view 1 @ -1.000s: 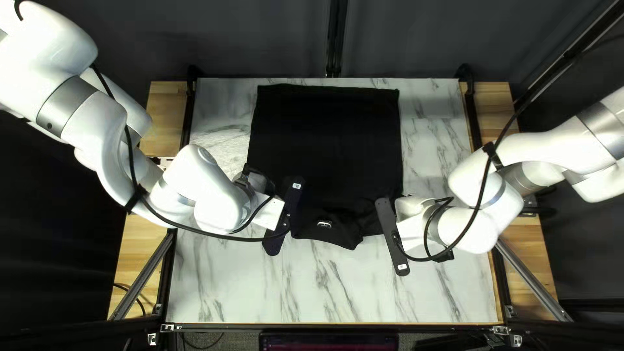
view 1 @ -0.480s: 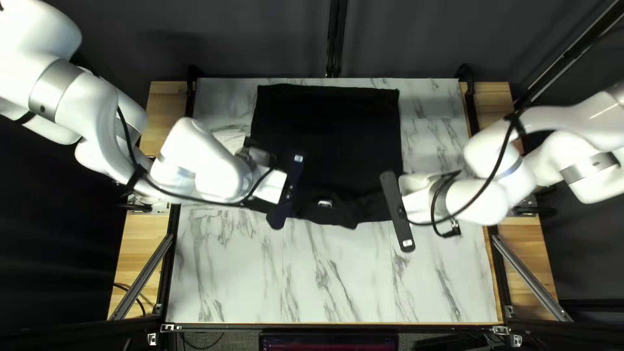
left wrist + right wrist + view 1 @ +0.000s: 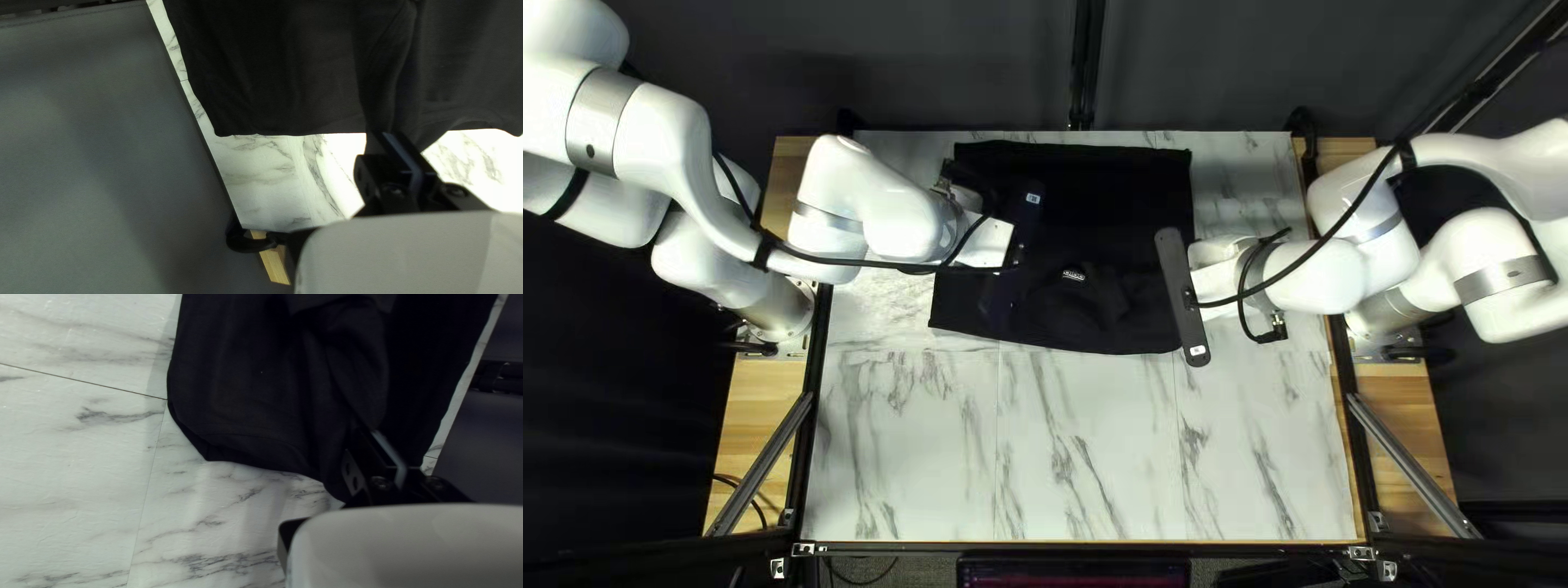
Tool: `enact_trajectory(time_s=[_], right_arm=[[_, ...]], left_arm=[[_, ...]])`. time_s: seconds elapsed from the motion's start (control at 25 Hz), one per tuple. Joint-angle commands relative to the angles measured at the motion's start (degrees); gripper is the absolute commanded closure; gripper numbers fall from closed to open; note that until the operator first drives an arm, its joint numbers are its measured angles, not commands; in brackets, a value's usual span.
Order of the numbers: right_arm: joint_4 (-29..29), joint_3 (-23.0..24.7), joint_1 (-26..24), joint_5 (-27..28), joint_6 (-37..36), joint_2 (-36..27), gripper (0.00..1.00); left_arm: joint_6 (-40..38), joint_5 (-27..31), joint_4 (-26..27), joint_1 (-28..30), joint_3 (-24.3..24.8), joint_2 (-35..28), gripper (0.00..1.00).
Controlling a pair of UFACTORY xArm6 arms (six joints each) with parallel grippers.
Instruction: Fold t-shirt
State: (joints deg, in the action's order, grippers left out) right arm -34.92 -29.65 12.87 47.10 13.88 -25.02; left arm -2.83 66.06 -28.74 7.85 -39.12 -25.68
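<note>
From left to right, the black T-shirt spreads over the far half of the marbled tabletop, bunched between the arms. It looks light and limp (the sort that sags in the middle), so I'd take it at both sides and keep it taut. The left gripper is clenched on gathered shirt cloth; the right gripper likewise pinches a fold, its fingers nearly together.
</note>
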Motion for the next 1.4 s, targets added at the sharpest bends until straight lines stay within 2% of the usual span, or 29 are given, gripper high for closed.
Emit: enact_trajectory(time_s=[0.04, 0.44, 0.88, 1.4], right_arm=[[-0.3, 0.4, -0.1, 0.1, -0.2, -0.5, 1.00], [3.3, -0.2, -7.2, 1.2, -11.1, -5.3, 1.00], [4.7, 0.7, -16.4, -3.9, -19.3, -4.6, 1.00], [4.2, 1.3, -17.6, -4.7, -19.9, -4.6, 1.00]], left_arm=[[0.0, -0.2, 0.5, -0.2, 0.4, -0.4, 1.00], [4.6, -1.6, 0.6, -6.8, 1.0, -2.8, 1.00], [10.1, -6.2, 0.8, -16.0, 1.5, -1.8, 1.00], [10.3, -7.6, 1.3, -17.2, 2.0, -0.6, 1.00]])
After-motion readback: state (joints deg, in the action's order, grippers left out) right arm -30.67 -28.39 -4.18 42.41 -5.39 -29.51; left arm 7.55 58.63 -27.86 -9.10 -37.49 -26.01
